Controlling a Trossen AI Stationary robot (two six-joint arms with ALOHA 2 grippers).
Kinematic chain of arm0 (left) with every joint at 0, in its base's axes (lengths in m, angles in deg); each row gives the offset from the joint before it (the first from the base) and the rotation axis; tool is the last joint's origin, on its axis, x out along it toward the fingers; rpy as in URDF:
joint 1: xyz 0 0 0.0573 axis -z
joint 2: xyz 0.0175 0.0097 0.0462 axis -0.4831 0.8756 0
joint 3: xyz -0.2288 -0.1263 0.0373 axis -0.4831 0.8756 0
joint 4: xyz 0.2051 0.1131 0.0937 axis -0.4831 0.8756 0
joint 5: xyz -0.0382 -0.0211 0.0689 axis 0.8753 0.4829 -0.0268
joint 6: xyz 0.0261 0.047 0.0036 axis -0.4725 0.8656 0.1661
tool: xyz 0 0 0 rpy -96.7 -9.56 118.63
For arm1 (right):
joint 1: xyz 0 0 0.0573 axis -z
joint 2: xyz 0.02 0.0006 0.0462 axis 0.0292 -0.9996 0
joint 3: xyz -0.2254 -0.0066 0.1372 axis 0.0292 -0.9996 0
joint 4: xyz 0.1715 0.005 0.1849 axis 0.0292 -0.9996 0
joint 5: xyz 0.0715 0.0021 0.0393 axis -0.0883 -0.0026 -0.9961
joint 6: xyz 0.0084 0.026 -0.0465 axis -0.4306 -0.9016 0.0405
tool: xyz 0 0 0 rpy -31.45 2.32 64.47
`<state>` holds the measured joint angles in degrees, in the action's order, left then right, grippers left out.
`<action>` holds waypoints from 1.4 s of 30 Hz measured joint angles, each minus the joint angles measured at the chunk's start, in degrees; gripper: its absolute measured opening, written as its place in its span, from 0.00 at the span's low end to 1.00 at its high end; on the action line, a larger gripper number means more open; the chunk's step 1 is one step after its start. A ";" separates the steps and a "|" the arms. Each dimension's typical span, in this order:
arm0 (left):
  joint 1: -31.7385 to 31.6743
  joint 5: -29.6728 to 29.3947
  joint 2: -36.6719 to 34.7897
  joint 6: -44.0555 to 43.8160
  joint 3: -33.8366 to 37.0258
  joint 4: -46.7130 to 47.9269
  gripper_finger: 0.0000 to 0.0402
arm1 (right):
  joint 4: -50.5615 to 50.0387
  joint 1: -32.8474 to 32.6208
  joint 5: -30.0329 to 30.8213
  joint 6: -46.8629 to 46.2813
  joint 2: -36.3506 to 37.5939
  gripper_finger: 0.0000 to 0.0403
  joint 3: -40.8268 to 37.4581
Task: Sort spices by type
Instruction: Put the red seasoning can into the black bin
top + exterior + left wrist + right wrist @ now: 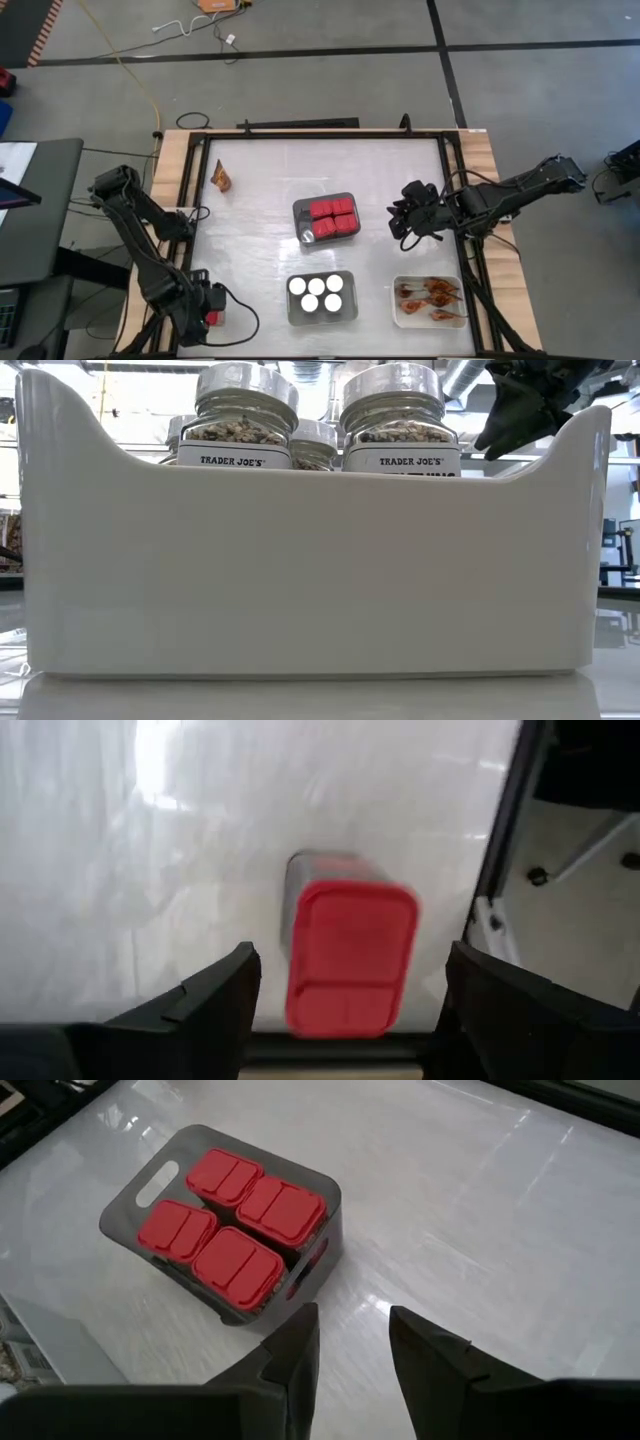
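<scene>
Red container (pixel 350 955) between left hand (pixel 345 995) fingers

i count four red boxy containers (pixel 333 218) in a grey rectangular tray (pixel 299 211), five white-lidded clear jars (pixel 316 293) in another, orange-brown flat packets (pixel 432 296) in a white tray (pixel 400 320), one packet (pixel 222 177) loose.

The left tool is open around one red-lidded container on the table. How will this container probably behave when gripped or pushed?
The red-lidded container looks rigid and flat-sided, so it likely will not roll and should bear a squeeze from the left tool. Its smooth plastic may slip slightly. On the glossy table, a push would probably slide it.
</scene>
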<state>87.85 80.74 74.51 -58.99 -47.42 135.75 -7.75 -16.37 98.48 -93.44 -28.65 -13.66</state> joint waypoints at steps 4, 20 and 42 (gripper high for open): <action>0.16 -0.66 0.52 3.17 0.00 -2.47 0.76 | 0.00 0.17 0.00 0.64 0.00 0.37 0.00; 1.07 5.44 10.55 11.24 0.07 -0.29 0.69 | -0.05 0.20 0.00 2.07 -0.02 0.37 0.00; -24.91 -7.18 -9.60 65.90 5.87 16.91 0.51 | 0.23 0.20 0.00 2.01 -0.02 0.37 0.00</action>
<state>62.93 73.56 64.90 6.92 -41.55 152.66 -7.52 -16.18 98.48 -91.43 -28.67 -13.66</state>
